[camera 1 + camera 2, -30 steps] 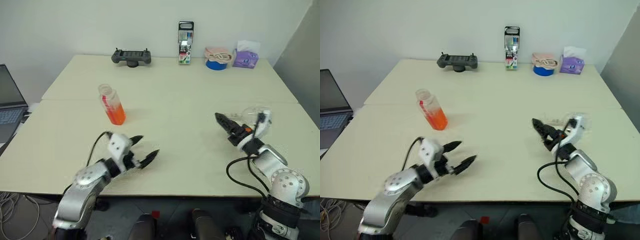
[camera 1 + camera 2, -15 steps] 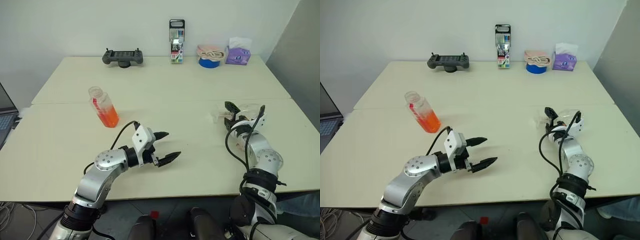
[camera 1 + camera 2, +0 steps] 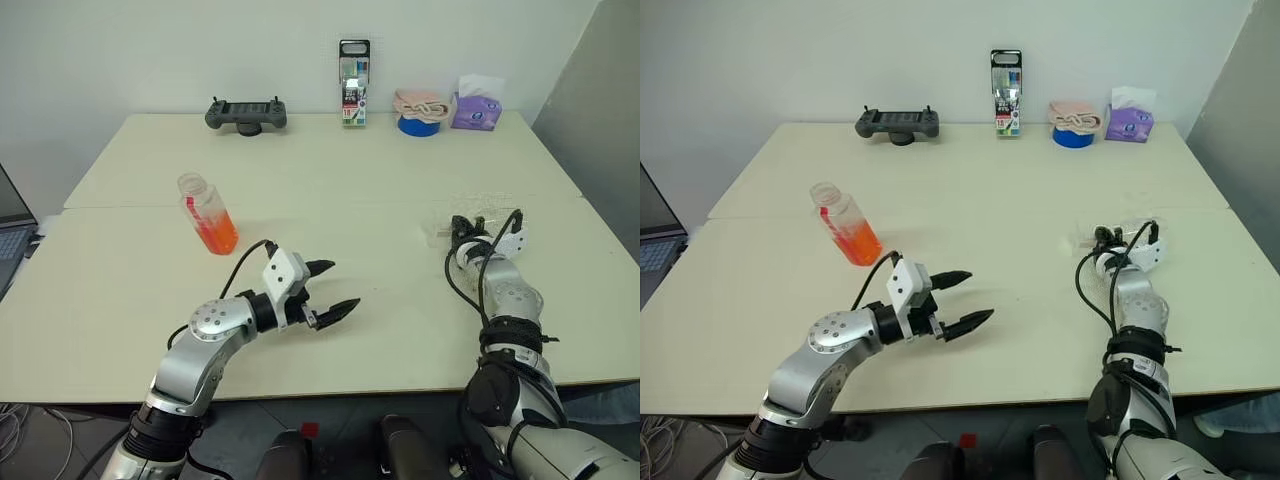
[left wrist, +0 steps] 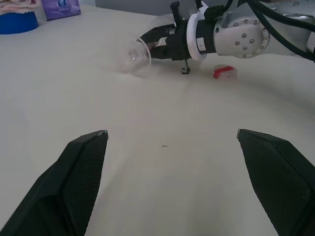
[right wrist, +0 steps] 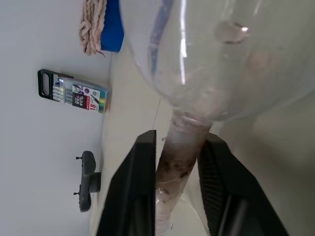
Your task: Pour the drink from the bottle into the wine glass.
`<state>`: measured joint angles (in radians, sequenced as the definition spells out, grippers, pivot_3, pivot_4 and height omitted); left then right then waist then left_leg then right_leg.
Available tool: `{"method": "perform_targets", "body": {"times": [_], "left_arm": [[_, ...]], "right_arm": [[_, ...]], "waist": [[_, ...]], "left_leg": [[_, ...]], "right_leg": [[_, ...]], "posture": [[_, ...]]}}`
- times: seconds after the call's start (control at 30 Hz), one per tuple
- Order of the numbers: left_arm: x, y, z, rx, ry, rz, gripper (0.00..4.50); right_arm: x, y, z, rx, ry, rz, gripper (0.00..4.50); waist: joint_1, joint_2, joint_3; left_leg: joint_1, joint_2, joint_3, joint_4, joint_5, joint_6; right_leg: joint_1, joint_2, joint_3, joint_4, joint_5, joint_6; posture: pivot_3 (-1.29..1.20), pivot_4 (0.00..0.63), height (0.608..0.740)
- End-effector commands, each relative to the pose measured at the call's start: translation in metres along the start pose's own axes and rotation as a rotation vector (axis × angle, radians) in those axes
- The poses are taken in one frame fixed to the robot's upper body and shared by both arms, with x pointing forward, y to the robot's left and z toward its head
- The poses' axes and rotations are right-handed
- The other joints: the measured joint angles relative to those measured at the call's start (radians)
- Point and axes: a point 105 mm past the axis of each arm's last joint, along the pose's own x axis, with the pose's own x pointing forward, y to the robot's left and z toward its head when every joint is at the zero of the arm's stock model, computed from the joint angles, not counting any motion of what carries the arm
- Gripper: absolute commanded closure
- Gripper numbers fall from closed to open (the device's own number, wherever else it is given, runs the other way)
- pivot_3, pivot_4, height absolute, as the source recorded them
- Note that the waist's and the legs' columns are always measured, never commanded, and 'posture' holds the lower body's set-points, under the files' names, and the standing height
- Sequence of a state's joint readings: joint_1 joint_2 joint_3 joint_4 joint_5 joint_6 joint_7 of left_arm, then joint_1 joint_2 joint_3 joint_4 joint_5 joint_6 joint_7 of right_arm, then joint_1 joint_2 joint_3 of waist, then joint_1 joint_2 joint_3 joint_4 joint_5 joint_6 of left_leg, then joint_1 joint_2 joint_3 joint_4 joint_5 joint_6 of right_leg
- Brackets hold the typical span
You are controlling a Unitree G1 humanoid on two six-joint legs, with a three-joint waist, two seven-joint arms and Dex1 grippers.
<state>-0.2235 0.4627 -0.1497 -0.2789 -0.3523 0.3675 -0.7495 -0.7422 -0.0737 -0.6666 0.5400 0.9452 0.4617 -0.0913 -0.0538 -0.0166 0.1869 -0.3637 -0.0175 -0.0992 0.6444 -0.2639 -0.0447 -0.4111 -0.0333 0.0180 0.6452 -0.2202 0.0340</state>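
Now the right gripper (image 5: 176, 162) is squeezing the stem of the wine glass (image 4: 139, 55), which is lying on its side on the table (image 3: 330, 200). It should be lifting slowly, tipping it upright. Over by the left, the bottle (image 3: 207, 212) is waiting near the wide-open left gripper (image 3: 331, 290).

A pale cream counter (image 3: 330, 170), made of two tops joined along a seam, stood against a plain white wall (image 3: 150, 50). A grey panel (image 3: 590, 90) rose at the right. A laptop (image 3: 8, 225) sat beyond the counter's left edge.
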Motion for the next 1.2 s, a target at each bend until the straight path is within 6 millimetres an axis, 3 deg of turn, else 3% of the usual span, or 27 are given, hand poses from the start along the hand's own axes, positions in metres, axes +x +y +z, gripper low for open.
{"method": "perform_targets", "body": {"times": [0.03,0.13,0.23,0.37,0.43,0.6,0.8,1.2], "left_arm": [[-0.006,0.010,0.010,0.028,-0.036,0.044,0.00],[-0.014,0.019,0.010,0.016,-0.032,0.078,0.00],[-0.030,0.025,0.010,-0.004,-0.027,0.118,0.00],[-0.057,0.028,0.007,-0.025,0.001,0.174,0.00],[-0.070,0.025,0.006,-0.032,0.016,0.197,0.00],[-0.083,0.020,0.016,-0.047,-0.011,0.244,0.00],[-0.095,0.020,0.029,-0.058,-0.022,0.272,0.00],[-0.083,0.018,0.021,-0.053,0.002,0.232,0.00]], "right_arm": [[-0.011,0.023,-0.001,-0.263,-0.003,0.070,4.28],[-0.023,0.059,-0.021,-0.555,0.017,0.229,4.28],[-0.035,0.091,-0.057,-0.841,0.032,0.415,4.28],[-0.044,0.113,-0.108,-1.173,-0.001,0.623,4.28],[-0.046,0.118,-0.130,-1.251,-0.024,0.706,4.28],[-0.056,0.118,-0.154,-1.270,-0.046,0.836,4.28],[-0.075,0.098,-0.172,-1.223,0.035,0.890,4.28],[-0.060,0.062,-0.207,-1.260,0.101,0.782,4.28]], "waist": [[0.003,0.000,0.000],[0.004,0.001,0.000],[-0.007,0.002,0.001],[-0.014,0.002,0.001],[-0.012,0.002,0.001],[0.010,0.001,0.001],[0.021,0.000,0.000],[0.012,0.000,0.000]], "left_leg": [[0.000,0.000,0.000,0.000,0.000,0.000],[-0.001,0.000,-0.001,-0.001,0.000,0.000],[-0.002,0.000,0.001,-0.001,0.000,0.000],[-0.001,0.007,0.003,-0.002,0.000,0.000],[-0.002,0.011,0.003,-0.003,0.000,-0.001],[-0.003,0.013,0.001,-0.004,0.000,-0.001],[-0.004,0.011,0.003,-0.001,-0.001,-0.003],[-0.002,0.014,0.004,-0.002,-0.001,-0.003]], "right_leg": [[0.000,0.000,0.000,0.000,0.000,0.000],[-0.001,0.000,-0.001,0.000,0.000,0.000],[-0.003,0.000,0.001,0.000,0.000,0.000],[-0.006,0.007,0.002,0.001,0.000,0.000],[-0.008,0.011,0.002,0.002,0.000,-0.001],[-0.009,0.012,0.000,0.002,0.000,-0.003],[-0.009,0.011,0.002,0.000,0.001,-0.004],[-0.009,0.015,0.003,0.001,0.002,-0.010]], "posture": [[0.00,0.150,0.740],[0.00,0.150,0.740],[0.00,0.150,0.740],[0.00,0.150,0.740],[0.00,0.150,0.740],[0.00,0.150,0.740],[0.00,0.150,0.740],[0.00,0.150,0.740]]}}
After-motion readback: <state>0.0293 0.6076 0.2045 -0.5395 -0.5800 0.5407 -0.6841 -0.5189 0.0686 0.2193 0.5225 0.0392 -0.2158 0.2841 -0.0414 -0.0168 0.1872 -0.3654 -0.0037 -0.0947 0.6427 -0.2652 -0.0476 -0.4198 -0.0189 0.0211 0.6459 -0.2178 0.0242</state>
